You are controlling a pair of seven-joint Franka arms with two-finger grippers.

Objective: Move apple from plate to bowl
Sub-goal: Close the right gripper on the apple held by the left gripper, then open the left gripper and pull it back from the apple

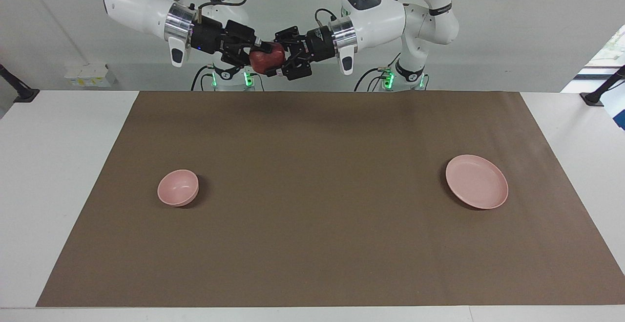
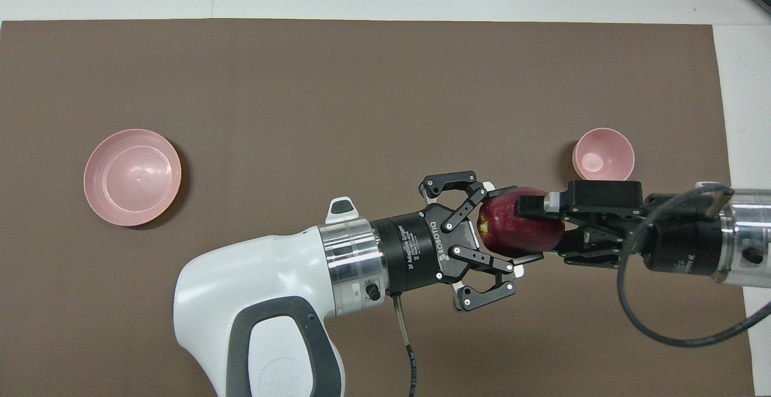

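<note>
Brown mat point(image 1: 312, 244) covers most of the white bench point(image 1: 53, 165); both arms meet high over the mat's edge nearest the robots, w/ the small dark red round apple point(image 1: 266, 58) between them, well above the mat. Flat pale pink round plate point(image 1: 476, 181) lies bare toward the left arm's end, well apart from the apple. Small deep pale pink bowl point(image 1: 178, 187) sits toward the right arm's end, nothing in it.

Left hand point(image 2: 503, 241) pinches the apple from one side. Right hand point(image 2: 530, 228) has one finger laid across the apple's top; it looks clamped on the apple too, though the lower finger is hidden.

Risks, as I judge them: handover is mid-air, so if the left hand lets go before the right hand's grip is firm, the apple drops and rolls off the mat. Round skin = slippery; an off-centre pinch could squirt it out. If both pull apart while clamped, the arms fight and bruise the fruit. The bowl is narrow; a release from too high may bounce the apple out or tip the bowl.
</note>
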